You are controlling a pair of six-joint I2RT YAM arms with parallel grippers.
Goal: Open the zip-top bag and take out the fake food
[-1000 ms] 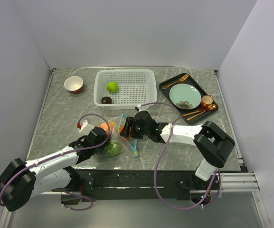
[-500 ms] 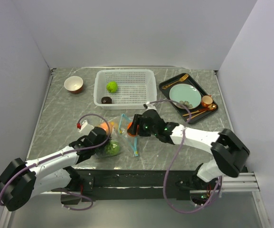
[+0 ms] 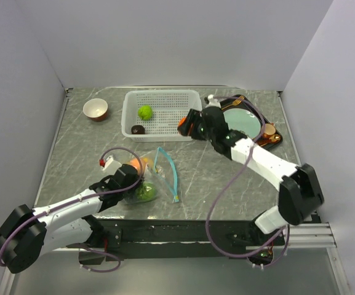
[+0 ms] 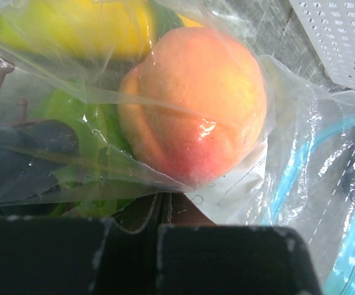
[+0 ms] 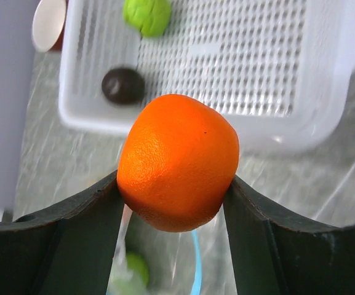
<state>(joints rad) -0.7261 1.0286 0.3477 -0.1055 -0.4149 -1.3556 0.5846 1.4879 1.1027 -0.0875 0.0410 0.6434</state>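
Note:
The zip-top bag [image 3: 154,176] lies at the front of the table, its teal zip strip [image 3: 168,172] spread open toward the right. My left gripper [image 3: 130,179] is shut on the bag's plastic at its left side. Close up, the left gripper [image 4: 165,212] pinches the film just below a peach [image 4: 192,117], with a banana [image 4: 72,24], a green fruit [image 4: 82,123] and dark grapes [image 4: 23,147] still inside. My right gripper [image 3: 187,126] hangs by the basket's front right corner. It is shut on an orange [image 5: 177,163], seen between the right gripper [image 5: 174,181] jaws.
A white perforated basket [image 3: 183,98] at the back holds a green fruit [image 3: 144,112] and a dark piece [image 3: 138,129]. A small bowl [image 3: 95,109] stands to its left. A black tray [image 3: 217,114] with a pale-green plate [image 3: 240,123], cup and cutlery sits at the back right.
My right gripper has carried the orange from the bag's mouth back and to the right, up to the basket's front right corner. The left arm and the bag have stayed put.

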